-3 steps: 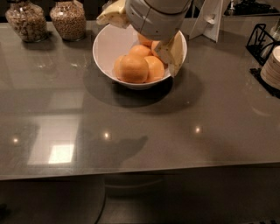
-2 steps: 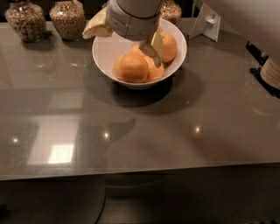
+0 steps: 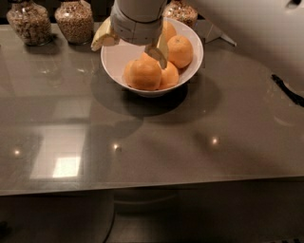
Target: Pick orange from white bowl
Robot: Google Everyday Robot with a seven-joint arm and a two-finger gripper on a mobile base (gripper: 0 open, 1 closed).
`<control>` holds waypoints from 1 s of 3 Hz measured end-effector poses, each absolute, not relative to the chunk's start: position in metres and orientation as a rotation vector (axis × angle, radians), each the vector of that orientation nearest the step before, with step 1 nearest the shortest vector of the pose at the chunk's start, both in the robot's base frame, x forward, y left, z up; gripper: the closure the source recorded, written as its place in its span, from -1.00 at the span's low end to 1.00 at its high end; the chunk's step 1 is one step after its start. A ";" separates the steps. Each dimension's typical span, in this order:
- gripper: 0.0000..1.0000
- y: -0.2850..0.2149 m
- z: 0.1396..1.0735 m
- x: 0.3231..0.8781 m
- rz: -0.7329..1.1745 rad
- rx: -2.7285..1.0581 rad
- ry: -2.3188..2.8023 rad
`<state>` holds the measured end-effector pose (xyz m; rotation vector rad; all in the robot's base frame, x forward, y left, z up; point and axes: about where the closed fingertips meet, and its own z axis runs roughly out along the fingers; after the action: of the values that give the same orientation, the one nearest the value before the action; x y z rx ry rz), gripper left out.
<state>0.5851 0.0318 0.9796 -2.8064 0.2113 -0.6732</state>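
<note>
presently, we list the following:

item one – the gripper [image 3: 129, 53], upper centre of the frame, hanging over the white bowl [image 3: 114, 60]. its two pale fingers stand wide apart with nothing between them. one finger [image 3: 103, 39] sits over the bowl's left rim. the other finger [image 3: 161, 51] points down among the fruit, and we cannot tell whether its tip touches any skin.

item two – the orange [image 3: 143, 74], round and evenly coloured, lying at the front of the bowl, below and slightly right of the gripper's middle. it is not held.

item three: more oranges in the same bowl. one [image 3: 181, 51] rests against the right wall, one [image 3: 170, 76] is just right of the front fruit and touching it, and one [image 3: 168, 30] at the back is partly hidden by the wrist.

item four: the bowl stands on a glossy grey table [image 3: 190, 142], upper centre.

item five: three glass jars of grains along the top edge, at far left [image 3: 29, 21], left of centre [image 3: 75, 20] and behind the bowl [image 3: 181, 11].

item six: the white robot arm [image 3: 247, 23] fills the upper right corner.

item seven: a thin dark object [image 3: 288, 90] at the right edge, which we cannot identify.
</note>
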 end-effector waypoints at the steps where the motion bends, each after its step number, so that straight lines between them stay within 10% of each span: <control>1: -0.60 0.024 0.967 0.605 -0.679 -2.841 0.232; 3: -0.64 0.002 0.935 0.623 -0.631 -2.905 0.335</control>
<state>0.6235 0.0023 0.9351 -2.9048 0.3350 -0.6306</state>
